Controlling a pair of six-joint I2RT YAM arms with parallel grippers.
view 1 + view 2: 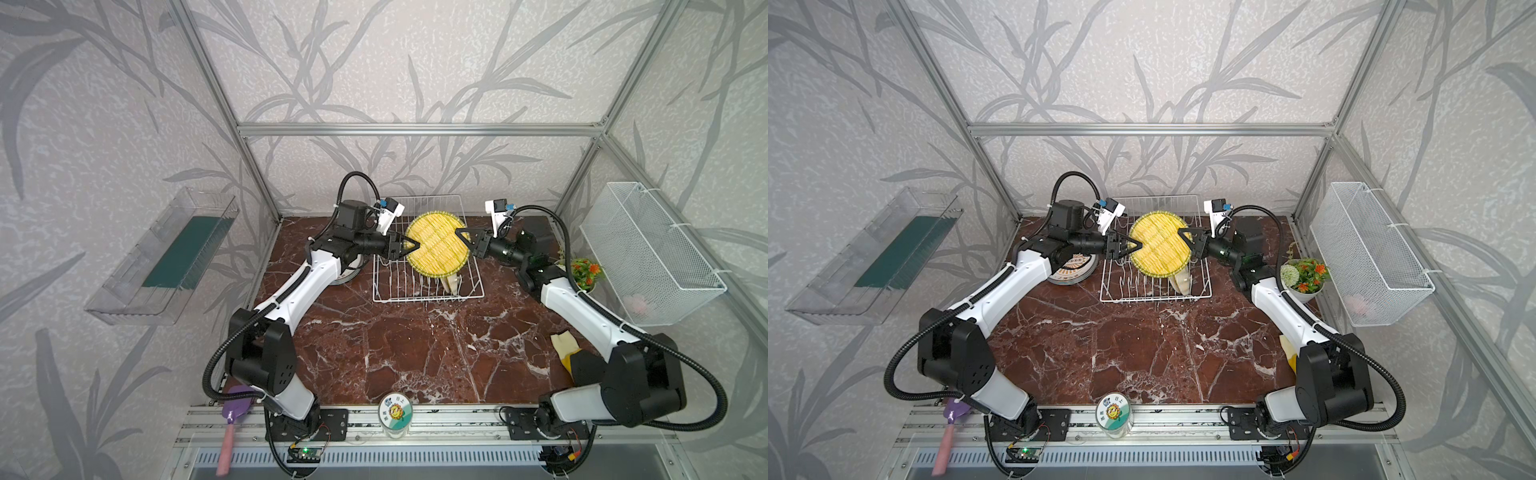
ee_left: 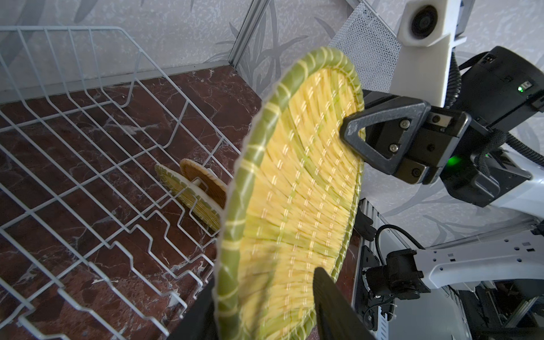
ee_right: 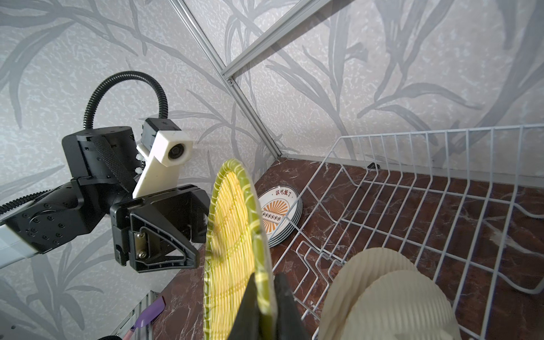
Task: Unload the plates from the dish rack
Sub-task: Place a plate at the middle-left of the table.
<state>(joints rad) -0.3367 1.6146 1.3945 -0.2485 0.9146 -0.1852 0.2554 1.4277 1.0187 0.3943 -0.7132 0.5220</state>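
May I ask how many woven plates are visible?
3: one woven plate held upright over the dish rack by the right gripper; two standing in the rack's near corner.

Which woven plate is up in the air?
The yellow plate with the green rim, pinched by the right hand above the dish rack. The two tan plates stand in it.

Woven plate (image 1: 436, 249) hangs upright over rack (image 1: 415, 297) middle, left gripper (image 1: 415, 245) and right gripper (image 1: 459, 235) flanking: no way across. Rack's left prongs bare. Two plates (image 1: 451, 284) fill rack's front-right corner. Stack (image 1: 1069, 272) just left of rack. Tabletop (image 1: 395, 353) before rack free.
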